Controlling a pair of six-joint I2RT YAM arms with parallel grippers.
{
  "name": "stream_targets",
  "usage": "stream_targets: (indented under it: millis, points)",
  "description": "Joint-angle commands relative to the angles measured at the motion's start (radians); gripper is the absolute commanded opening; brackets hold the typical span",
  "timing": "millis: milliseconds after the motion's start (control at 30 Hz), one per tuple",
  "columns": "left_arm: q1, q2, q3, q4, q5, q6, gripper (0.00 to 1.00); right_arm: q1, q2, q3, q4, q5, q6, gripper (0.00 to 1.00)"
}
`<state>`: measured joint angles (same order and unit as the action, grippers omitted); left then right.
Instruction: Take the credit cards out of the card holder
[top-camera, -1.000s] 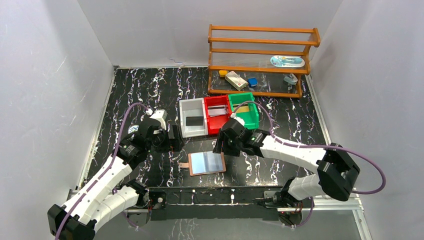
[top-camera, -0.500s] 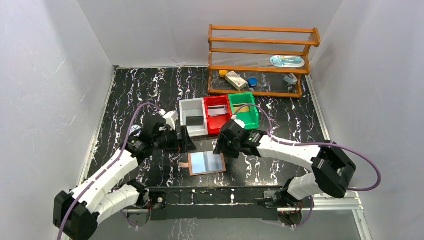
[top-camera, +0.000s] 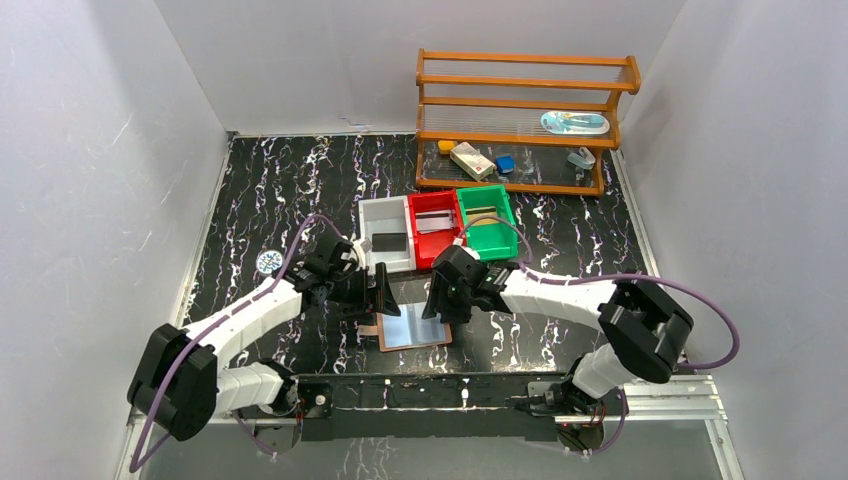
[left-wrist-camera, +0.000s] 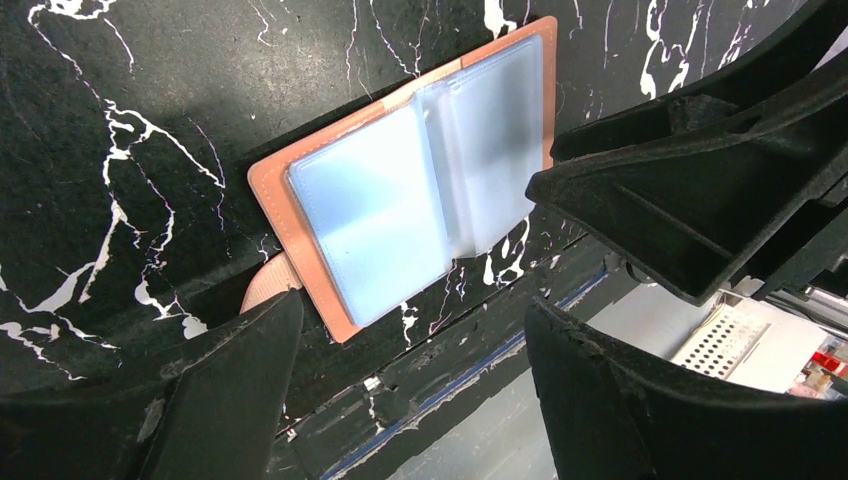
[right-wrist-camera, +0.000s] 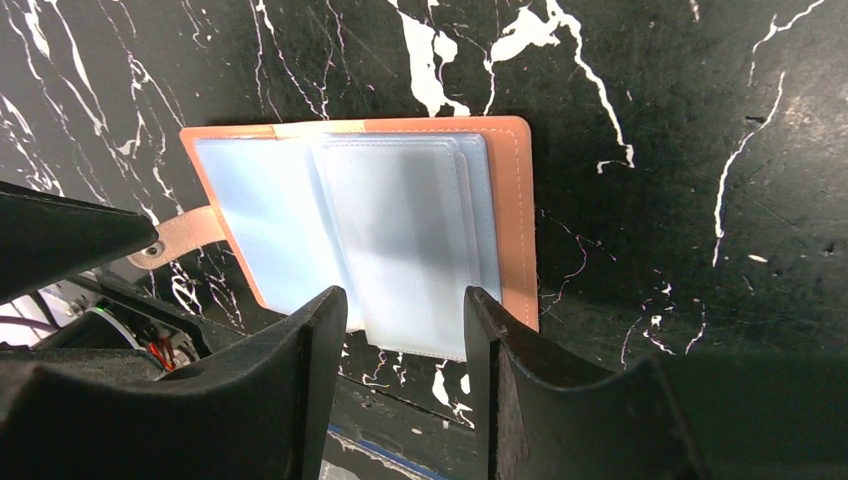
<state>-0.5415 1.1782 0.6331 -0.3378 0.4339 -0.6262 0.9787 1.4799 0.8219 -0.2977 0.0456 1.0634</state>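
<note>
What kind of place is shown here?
Probably a robot test cell: white walls box in a black marbled table, two arms are bolted at its near edge, and a wooden rack holds small items.

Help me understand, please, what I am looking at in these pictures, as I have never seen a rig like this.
These are two robot arms bolted to the near edge of a black marbled table. The wide picture looks down from above and behind them. The other two come from small cameras on each wrist, so the black prongs at their lower edges are that arm's own fingers. On the table lies an open tan card holder with pale blue sleeves. Behind it stand a white bin, a red bin and a green bin, and a wooden rack at the back. The left gripper and right gripper hang over the holder from either side, both open. Neither holds anything.
</note>
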Motion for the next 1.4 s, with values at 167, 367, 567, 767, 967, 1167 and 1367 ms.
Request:
stream_targets:
  millis: [167, 367, 567, 767, 967, 1167, 1367]
  points:
    - [-0.019, 0.032, 0.002, -0.004, 0.001, 0.003, 0.77, 0.007, 0.051, 0.034, 0.014, -0.033, -0.001, 0.54]
    - [-0.035, 0.096, -0.007, 0.002, -0.014, 0.009, 0.7, 0.008, 0.061, 0.035, 0.023, -0.045, -0.003, 0.49]
    - [-0.054, 0.153, -0.021, 0.014, -0.033, 0.003, 0.61, 0.007, 0.062, 0.045, 0.051, -0.07, -0.011, 0.43]
    - [-0.063, 0.164, -0.031, 0.022, -0.04, -0.001, 0.57, 0.007, 0.063, 0.053, 0.091, -0.109, -0.002, 0.43]
    - [-0.064, 0.159, -0.035, 0.023, -0.043, -0.007, 0.56, 0.006, 0.073, 0.061, 0.072, -0.11, 0.003, 0.45]
    - [-0.063, 0.139, -0.043, 0.022, -0.043, -0.014, 0.55, 0.006, 0.048, 0.098, -0.047, -0.017, -0.02, 0.53]
    - [-0.064, 0.141, -0.042, 0.024, -0.042, -0.012, 0.53, 0.007, 0.105, 0.123, -0.066, -0.044, -0.04, 0.56]
